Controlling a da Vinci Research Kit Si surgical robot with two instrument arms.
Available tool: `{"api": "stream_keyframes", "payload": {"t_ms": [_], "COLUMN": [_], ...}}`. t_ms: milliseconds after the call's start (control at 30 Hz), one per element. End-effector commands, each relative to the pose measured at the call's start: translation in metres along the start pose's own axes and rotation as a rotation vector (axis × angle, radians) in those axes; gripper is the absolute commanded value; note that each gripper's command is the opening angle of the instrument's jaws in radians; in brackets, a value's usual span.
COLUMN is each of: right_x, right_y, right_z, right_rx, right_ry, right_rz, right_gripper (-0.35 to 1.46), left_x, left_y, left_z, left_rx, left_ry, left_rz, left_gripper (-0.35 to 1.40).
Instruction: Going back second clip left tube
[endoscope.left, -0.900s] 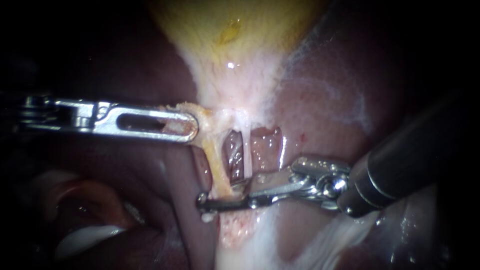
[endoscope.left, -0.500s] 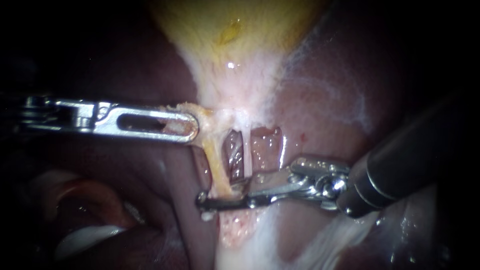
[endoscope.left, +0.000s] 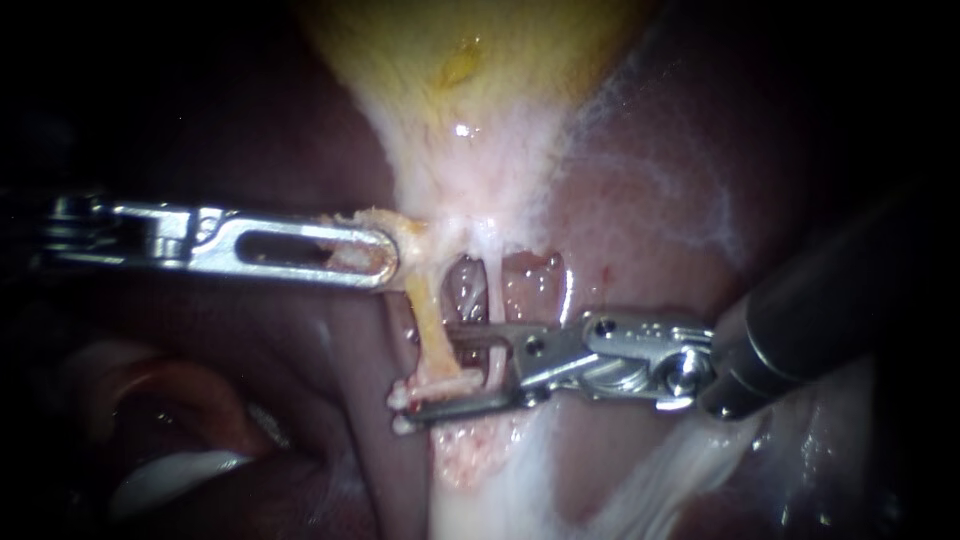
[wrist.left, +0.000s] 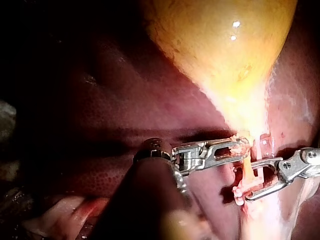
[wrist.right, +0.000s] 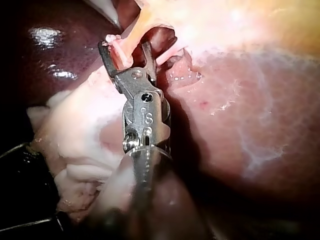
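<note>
Okay: left instrument (endoscope.left: 385, 258) comes in level from the left. Its slotted jaws are clamped on the yellowish tissue where the gallbladder (endoscope.left: 470, 60) narrows, at the top end of the left tube (endoscope.left: 425, 320). That tube runs taut from there, down and slightly right, toward the right instrument (endoscope.left: 428, 372). The right instrument enters from the right, and its jaws stand apart with a clear gap. The upper jaw reaches the tube partway down; the lower jaw lies under the tube's base, so the left tube sits in the gap and is not pinched. A pale pinkish knobbly strip (endoscope.left: 440, 384) lies across the tube's base just above the lower jaw; it is a clip. The right tube (endoscope.left: 495, 310), a thin white strand, hangs just beside the left one, behind the upper jaw. The liver (endoscope.left: 650, 200) surrounds the site on both sides. The right wrist view shows the same open jaws with the pink strip between their tips.
</note>
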Motion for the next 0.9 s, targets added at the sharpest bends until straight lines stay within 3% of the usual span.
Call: {"api": "stream_keyframes", "payload": {"t_ms": [33, 367, 667, 900], "right_x": [0.0001, 0.001, 0.0046, 0.0057], "right_y": [0.0, -0.0001, 0.0008, 0.0007], "right_z": [-0.0004, -0.0062, -0.0137, -0.0167], "right_rx": [0.004, -0.015, -0.045, -0.053], "right_ry": [-0.001, 0.002, 0.004, 0.002], "right_rz": [-0.009, -0.069, -0.118, -0.14], "right_gripper": [0.5, 0.5, 0.5, 0.5], "left_x": [0.0, 0.0, 0.0, 0.0], "left_y": [0.0, 0.0, 0.0, 0.0], "left_z": [-0.0001, -0.0001, -0.0001, 0.0], "left_rx": [0.0, 0.0, 0.0, 0.0], "left_ry": [0.0, 0.0, 0.0, 0.0], "left_rz": [0.0, 0.0, 0.0, 0.0], "left_gripper": [-0.35, -0.35, -0.35, -0.35]}}
